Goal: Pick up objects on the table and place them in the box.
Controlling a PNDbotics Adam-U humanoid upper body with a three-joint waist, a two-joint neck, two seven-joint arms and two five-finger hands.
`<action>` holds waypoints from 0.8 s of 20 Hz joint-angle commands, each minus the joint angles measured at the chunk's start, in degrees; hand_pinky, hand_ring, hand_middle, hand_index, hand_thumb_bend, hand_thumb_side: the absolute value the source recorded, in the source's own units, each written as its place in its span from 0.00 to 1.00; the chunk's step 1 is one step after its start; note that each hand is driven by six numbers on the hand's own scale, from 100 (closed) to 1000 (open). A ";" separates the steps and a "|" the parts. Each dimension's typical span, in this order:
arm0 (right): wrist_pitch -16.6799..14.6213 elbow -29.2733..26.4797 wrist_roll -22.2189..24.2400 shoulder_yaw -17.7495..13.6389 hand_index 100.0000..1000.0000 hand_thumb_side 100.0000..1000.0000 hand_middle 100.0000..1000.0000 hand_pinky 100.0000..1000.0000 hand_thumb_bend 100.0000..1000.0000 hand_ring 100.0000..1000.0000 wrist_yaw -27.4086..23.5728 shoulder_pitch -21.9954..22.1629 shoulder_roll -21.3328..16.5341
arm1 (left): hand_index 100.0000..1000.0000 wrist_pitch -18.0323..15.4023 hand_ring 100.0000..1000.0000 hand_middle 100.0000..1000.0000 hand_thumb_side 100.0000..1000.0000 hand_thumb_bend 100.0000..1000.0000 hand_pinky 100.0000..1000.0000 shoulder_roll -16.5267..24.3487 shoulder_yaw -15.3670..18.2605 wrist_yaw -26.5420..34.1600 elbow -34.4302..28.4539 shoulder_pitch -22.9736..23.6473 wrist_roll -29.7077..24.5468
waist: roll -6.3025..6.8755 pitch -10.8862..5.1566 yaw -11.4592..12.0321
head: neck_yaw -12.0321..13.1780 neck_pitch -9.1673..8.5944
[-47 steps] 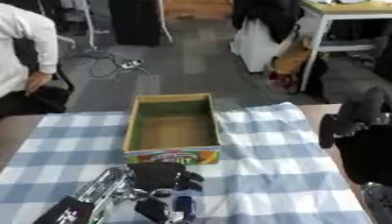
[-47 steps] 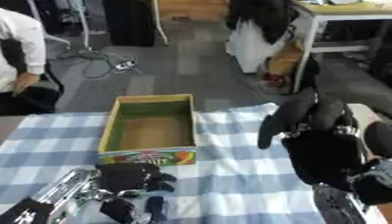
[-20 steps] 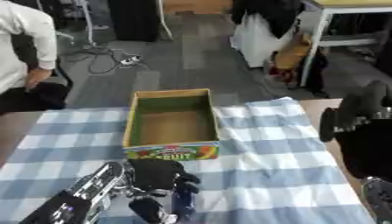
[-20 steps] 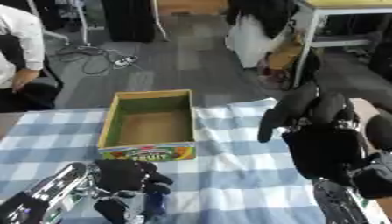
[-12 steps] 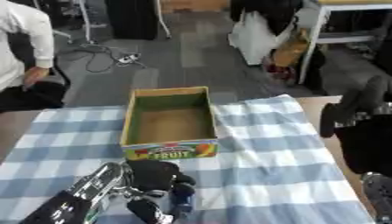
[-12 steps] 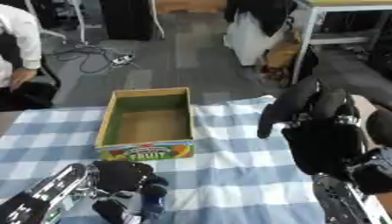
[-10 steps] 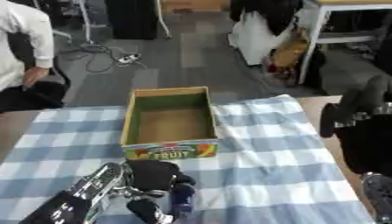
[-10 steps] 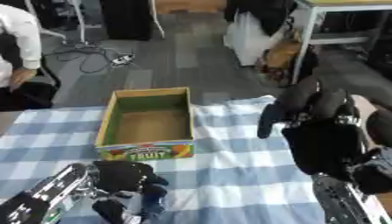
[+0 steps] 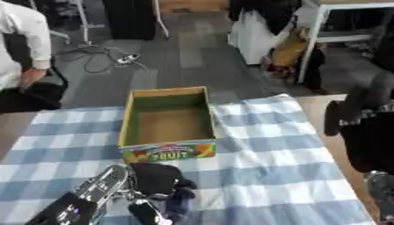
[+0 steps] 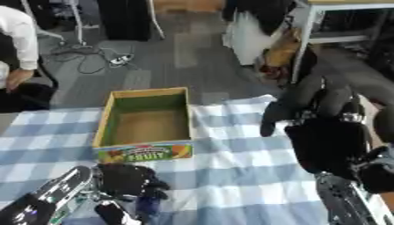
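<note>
Grey-floored office behind; bench (image 9: 46, 121) under blue-white checked cloth (image 9: 261, 154). Open box (image 9: 166, 123) mid-cloth, long axis running away from camera, empty. Left robot hand (image 9: 158, 184) just before box, open around dark blue object (image 9: 178, 203). Right robot hand (image 10: 323, 127) raised, fingers relaxed, holding nothing.

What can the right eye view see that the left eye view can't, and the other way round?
Only the right eye view shows the whole right hand, raised with relaxed fingers; the left eye view catches about half of it. Only the left eye view shows more of the person's white sleeve at the far left. Both share the empty fruit box, the checked cloth and the left hand open around something dark and bluish.
</note>
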 commanded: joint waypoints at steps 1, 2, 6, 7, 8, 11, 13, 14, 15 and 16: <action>-16.06 -0.63 16.34 -0.27 0.67 0.78 0.64 0.49 0.00 0.61 -0.41 -0.89 -0.67 | 1.00 -2.08 0.90 1.00 0.65 0.92 0.91 0.86 0.69 -1.24 -0.11 -0.69 -1.96 | 0.00 -0.60 -0.09 | 0.72 0.38; -16.04 -0.63 16.34 -0.28 0.67 0.78 0.64 0.49 0.00 0.61 -0.43 -0.91 -0.68 | 1.00 -1.94 0.89 1.00 0.62 0.88 0.89 0.92 0.71 -1.57 0.04 -0.63 -1.97 | 0.01 -0.59 -0.09 | 0.73 0.39; -16.15 -0.63 16.34 -0.24 0.67 0.78 0.64 0.48 0.00 0.61 -0.36 -0.86 -0.77 | 1.00 -1.13 0.75 1.00 0.44 0.58 0.58 1.09 0.86 -2.56 0.57 -0.39 -1.83 | -0.01 -0.58 0.04 | 0.67 0.39; -16.19 -0.63 16.34 -0.22 0.67 0.78 0.64 0.48 0.00 0.61 -0.33 -0.83 -0.79 | 1.00 -0.88 0.67 0.98 0.36 0.46 0.47 1.12 0.89 -2.70 0.70 -0.35 -1.79 | -0.02 -0.59 0.07 | 0.66 0.39; -16.26 -0.63 16.34 -0.20 0.67 0.78 0.64 0.48 0.00 0.60 -0.30 -0.79 -0.82 | 1.00 -0.46 0.60 0.94 0.31 0.35 0.40 1.17 1.01 -2.75 0.84 -0.27 -1.65 | -0.04 -0.59 0.12 | 0.66 0.36; -16.45 -0.63 16.34 -0.15 0.67 0.78 0.63 0.48 0.00 0.60 -0.23 -0.66 -0.89 | 0.86 1.27 0.40 0.65 0.12 0.00 0.13 1.33 1.46 -2.00 0.92 -0.02 -0.10 | -0.09 -0.59 0.27 | 0.64 0.19; -16.57 -0.63 16.34 -0.13 0.67 0.78 0.63 0.48 0.00 0.60 -0.13 -0.58 -0.94 | 0.73 2.71 0.27 0.45 0.35 0.00 0.00 1.53 1.81 -0.26 0.78 0.29 2.66 | -0.11 -0.59 0.38 | 0.64 0.09; -16.63 -0.63 16.34 -0.13 0.67 0.78 0.63 0.48 0.00 0.60 -0.07 -0.54 -0.97 | 0.65 3.25 0.19 0.38 0.37 0.00 0.00 1.67 1.97 0.92 0.75 0.54 4.16 | -0.13 -0.58 0.45 | 0.57 0.02; -16.69 -0.63 16.34 -0.12 0.67 0.78 0.63 0.48 0.00 0.60 -0.03 -0.51 -0.98 | 0.57 3.71 0.12 0.30 0.38 0.00 0.00 1.87 2.03 2.01 0.72 0.77 5.38 | -0.14 -0.57 0.49 | 0.53 -0.03; -16.75 -0.63 16.34 -0.12 0.67 0.78 0.63 0.48 0.00 0.60 0.01 -0.47 -1.00 | 0.52 4.19 0.07 0.26 0.38 0.00 0.00 2.12 2.15 3.22 0.62 1.07 6.43 | -0.15 -0.56 0.56 | 0.46 -0.07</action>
